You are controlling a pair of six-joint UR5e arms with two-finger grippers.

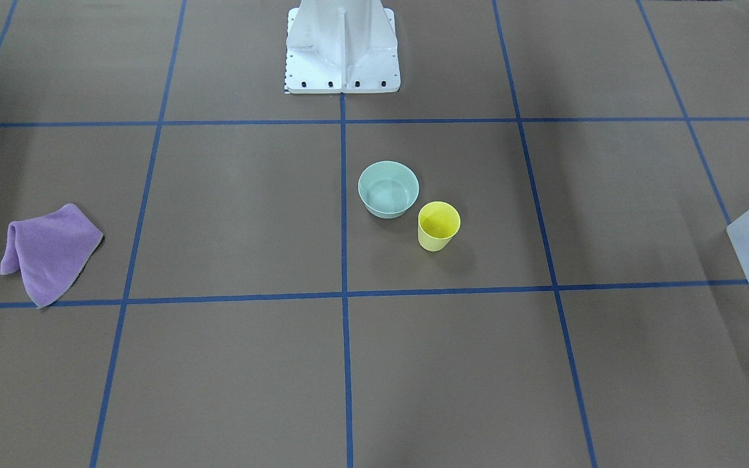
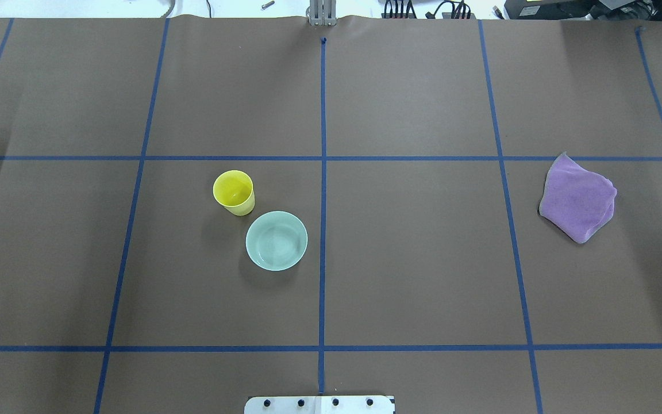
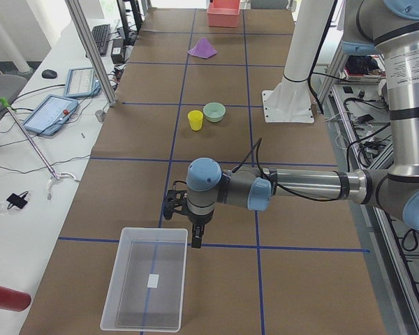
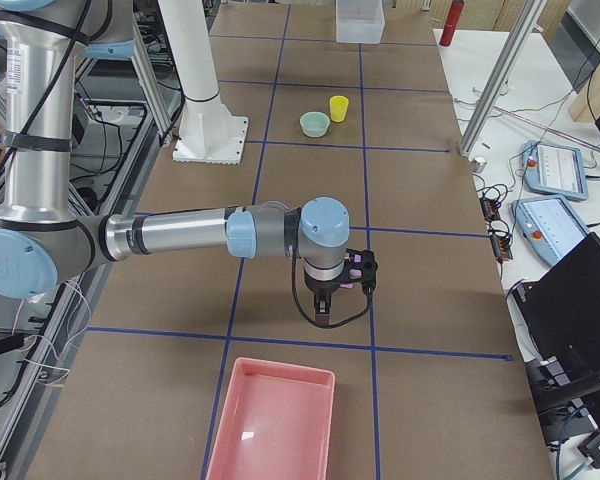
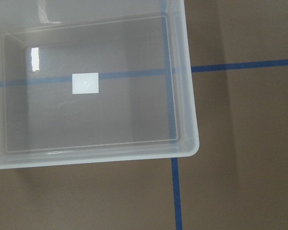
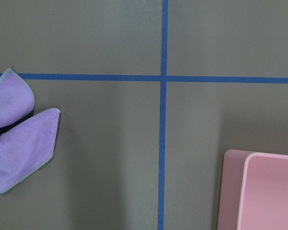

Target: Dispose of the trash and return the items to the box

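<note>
The mint-green bowl (image 2: 276, 240) and the yellow cup (image 2: 234, 192) stand upright side by side near the table's middle; both also show in the front view, bowl (image 1: 388, 188) and cup (image 1: 438, 225). The frosted box (image 3: 182, 279) sits at the table's left end, holding only a white label (image 5: 85, 83). My left gripper (image 3: 195, 239) hangs just past the box's far corner, pointing down. My right gripper (image 4: 325, 308) hangs at the opposite end, near a pink tray (image 4: 270, 420). Both show only in side views, so I cannot tell if they are open or shut.
A folded purple cloth (image 2: 578, 198) lies on the right side of the table, also in the right wrist view (image 6: 19, 139). The pink tray's corner (image 6: 230, 191) shows there too. The robot's white base (image 1: 342, 45) stands at the near edge.
</note>
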